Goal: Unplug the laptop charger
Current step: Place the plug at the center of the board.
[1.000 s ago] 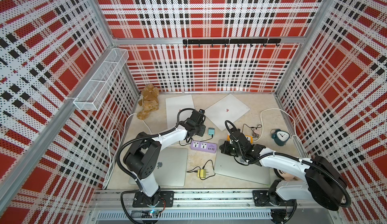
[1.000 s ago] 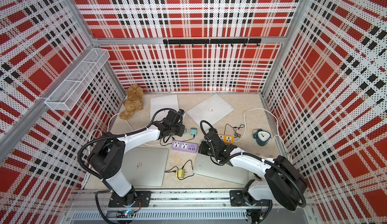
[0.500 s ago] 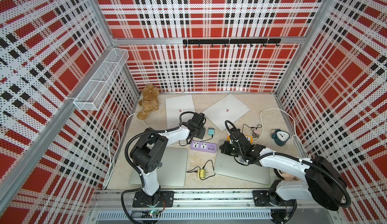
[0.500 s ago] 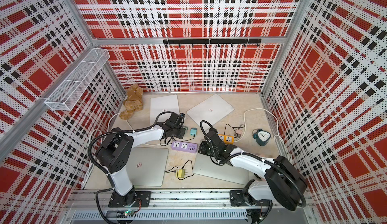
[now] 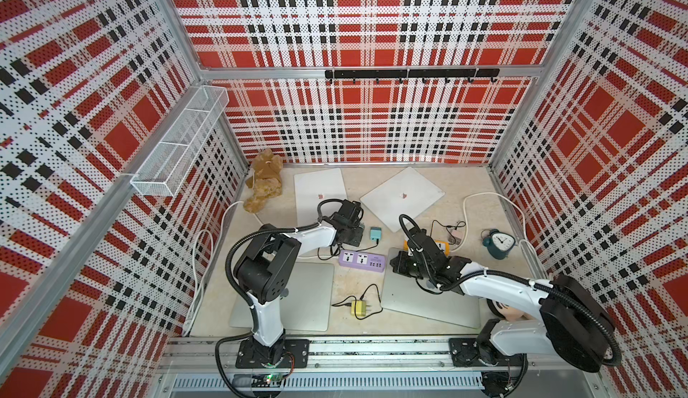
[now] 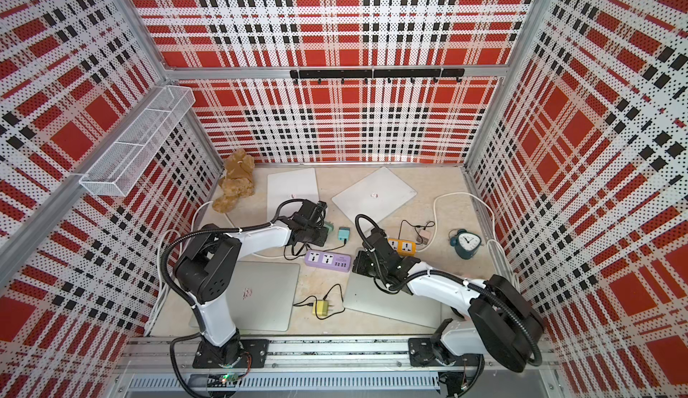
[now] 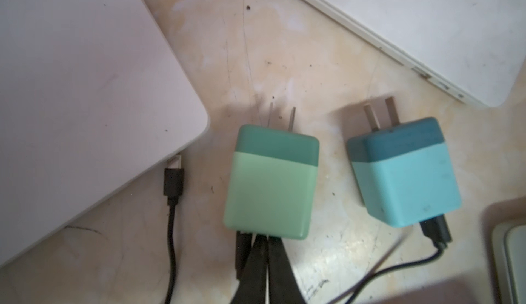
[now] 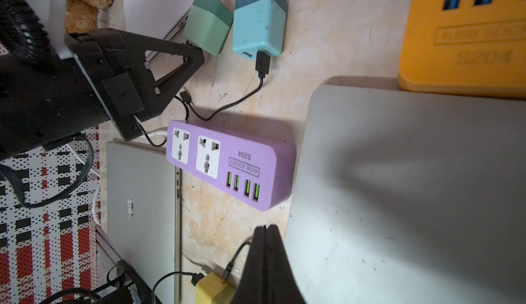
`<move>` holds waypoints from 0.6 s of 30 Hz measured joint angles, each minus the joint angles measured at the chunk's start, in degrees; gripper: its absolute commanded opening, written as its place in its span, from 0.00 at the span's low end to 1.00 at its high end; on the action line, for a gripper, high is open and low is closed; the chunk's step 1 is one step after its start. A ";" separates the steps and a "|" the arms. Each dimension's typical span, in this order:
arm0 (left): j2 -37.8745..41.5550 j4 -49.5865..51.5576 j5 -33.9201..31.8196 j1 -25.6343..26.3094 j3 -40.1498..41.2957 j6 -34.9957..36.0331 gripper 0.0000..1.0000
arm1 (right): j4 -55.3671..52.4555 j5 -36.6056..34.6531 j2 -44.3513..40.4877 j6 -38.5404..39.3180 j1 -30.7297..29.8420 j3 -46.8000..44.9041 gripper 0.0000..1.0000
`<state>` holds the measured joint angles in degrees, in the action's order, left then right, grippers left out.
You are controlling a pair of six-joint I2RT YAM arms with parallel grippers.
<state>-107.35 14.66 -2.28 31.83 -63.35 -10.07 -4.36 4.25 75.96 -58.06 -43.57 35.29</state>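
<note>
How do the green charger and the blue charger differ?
The green charger shows its prongs edge-on; the blue charger shows them broadside. The shut left gripper sits at the green charger's cable end, away from the blue charger. Both are two-toned and lie unplugged.

Red, black and white plaid walls [image 5: 372,23], mottled beige bench [image 7: 284,46]. Here's the green charger [image 7: 270,180], mint with a darker band; the blue charger [image 7: 404,174], pale with a deeper band; lilac power strip [image 8: 230,163], lime ports; orange power strip [image 8: 461,32].
</note>
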 measured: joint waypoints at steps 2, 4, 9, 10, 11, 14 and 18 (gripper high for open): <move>-1.03 -0.20 0.59 -0.24 0.00 -0.02 0.09 | -0.02 -0.02 0.00 -0.02 0.00 0.00 0.00; -1.60 -0.74 0.96 -0.33 -0.37 -0.02 0.08 | -0.02 -0.04 0.00 0.00 0.04 0.00 0.00; -2.43 -1.57 1.73 -0.42 -1.09 -0.02 0.09 | -0.09 -0.20 -0.02 0.00 0.31 0.00 0.00; -2.43 -1.60 1.79 -0.42 -1.09 -0.02 0.10 | -0.09 -0.22 -0.07 0.00 0.37 0.00 0.00; -2.40 -1.64 1.88 -0.42 -1.09 -0.04 0.12 | -0.09 -0.22 -0.11 0.00 0.42 0.00 0.00; -1.84 -1.55 1.88 -0.33 -0.90 -0.11 0.13 | -0.09 -0.33 -0.20 0.00 0.52 0.00 0.00; 0.83 -0.76 1.86 -0.31 -0.72 -0.31 0.16 | -0.09 -0.39 -0.20 0.00 0.57 0.00 0.00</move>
<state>-106.52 13.89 -0.43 31.53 -64.07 -10.37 -4.45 3.86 75.77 -58.06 -43.00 35.29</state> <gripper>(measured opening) 0.155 0.042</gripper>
